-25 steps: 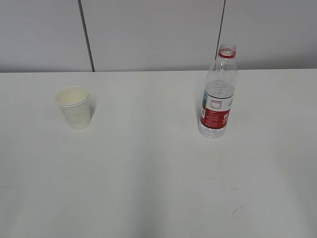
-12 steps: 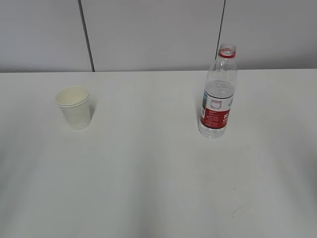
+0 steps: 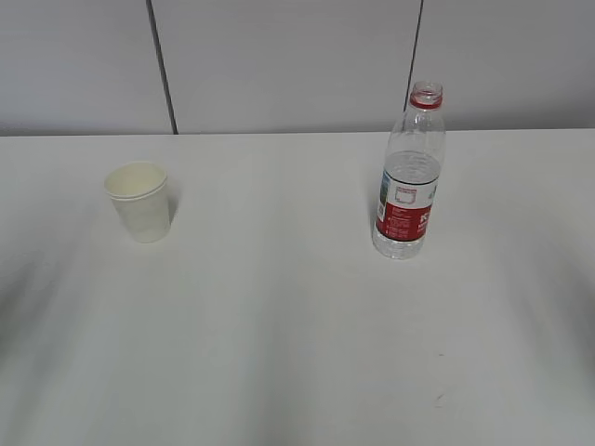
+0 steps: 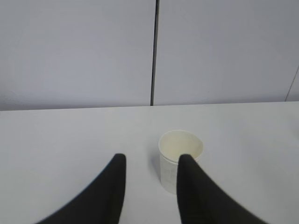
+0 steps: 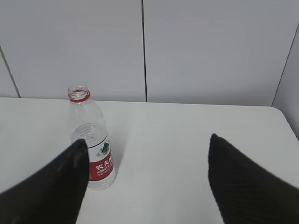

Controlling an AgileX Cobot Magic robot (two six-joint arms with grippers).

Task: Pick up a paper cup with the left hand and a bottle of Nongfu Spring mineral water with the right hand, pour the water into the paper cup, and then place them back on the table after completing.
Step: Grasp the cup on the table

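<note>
The left hand's gripper (image 4: pixel 150 161) has its two black fingers (image 4: pixel 112 186) spread with a clear gap between them, holding nothing. Just beyond its right finger, and partly hidden behind that fingertip, stands the paper cup (image 4: pixel 180 156), upright on the table (image 4: pixel 65 135), mouth up and its inside pale and bare as far as can be seen. The cup sits slightly to the right of the gap rather than centred in it; whether the finger touches the cup wall cannot be told. Beyond the cup the white tabletop runs to a grey panelled wall (image 4: pixel 74 51) with a dark vertical seam.

The right hand's gripper (image 5: pixel 147 144) is spread much wider, both dark fingers (image 5: pixel 243 177) far apart and empty. The Nongfu Spring mineral water bottle (image 5: pixel 91 140) stands upright just ahead of the left finger, whose tip overlaps its lower left side in this view. It has no cap on, a red ring at the neck and a red label low on the body. The water (image 5: pixel 96 179) shows clear through the plastic at the bottom of the bottle.

From the exterior camera, neither gripper shows. The cup (image 3: pixel 139 202) and the bottle (image 3: pixel 410 177) stand well apart on the tabletop (image 3: pixel 279 325), cup left, bottle right.
</note>
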